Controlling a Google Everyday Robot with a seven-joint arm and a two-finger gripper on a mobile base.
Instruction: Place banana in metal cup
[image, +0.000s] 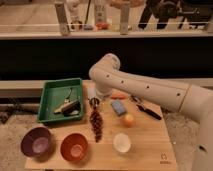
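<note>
At the lower left of your frame a round purple bowl (36, 141) sits on the pale wooden table (155, 150). Above it, at mid-left, is the green rectangular plastic tray (50, 89). The yellowish banana (66, 106) lies inside it, toward the lower right corner (a thin dark item lies there too; you cannot tell what it is). Right of the purple bowl sits a round orange bowl (74, 146).

At centre a long brown knobbly bunch (96, 125) lies lengthways, and just above its top end stands the small shiny metal cup (93, 102), close beside the tray's right wall. The white robot arm (150, 90) comes in from the right edge, bends at upper centre and drops. Its gripper (102, 95) hangs just above and right of the cup, mostly hidden by the arm, jaws spread wide with nothing in them.

Further right you have a round white cup (121, 142) at lower centre, a blue rectangular sponge (118, 107), a small round orange fruit (129, 120) and a slim black tool (148, 111).
</note>
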